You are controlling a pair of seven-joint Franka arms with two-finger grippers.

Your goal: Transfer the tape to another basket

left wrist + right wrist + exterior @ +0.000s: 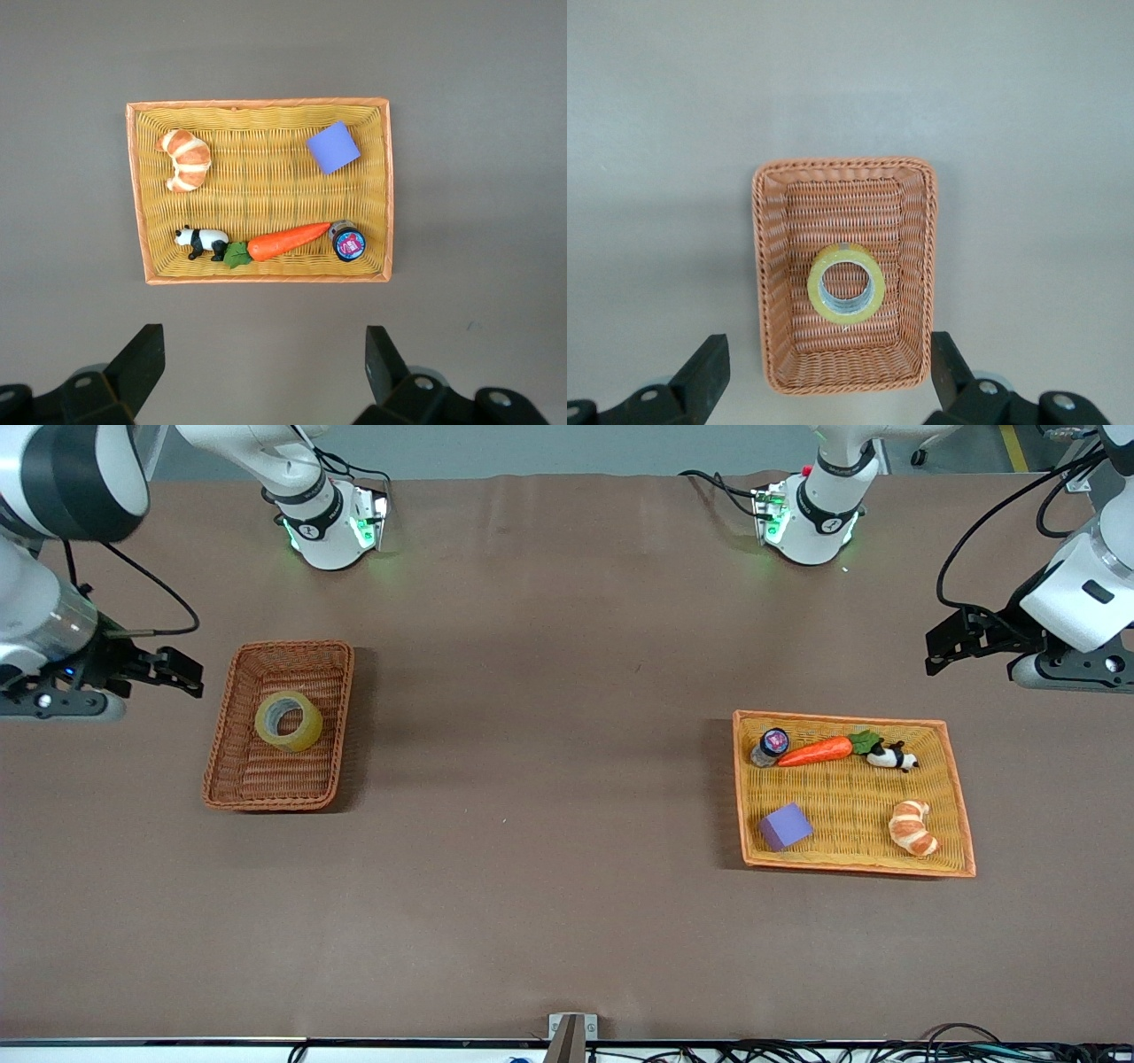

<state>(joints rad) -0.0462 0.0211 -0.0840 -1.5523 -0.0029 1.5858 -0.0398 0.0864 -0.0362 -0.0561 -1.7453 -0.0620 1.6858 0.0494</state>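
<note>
Tape (289,721) lies flat in the reddish-brown basket (221,762) toward the right arm's end of the counter (549,779). Right gripper (182,673) hangs spread wide and empty over bare counter beside that basket. Left gripper (946,646), equally wide and empty, hangs above the counter by the yellow tray (842,864).

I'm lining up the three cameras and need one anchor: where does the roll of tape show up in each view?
Front view: the tape lies in the reddish-brown basket, toward the right arm's end of the table.
Right wrist view: the tape sits in that same basket, which shows between the right gripper's open jaws.
Left wrist view: not in it; only the flat yellow tray shows.
Shared landmark: the reddish-brown basket.
</note>
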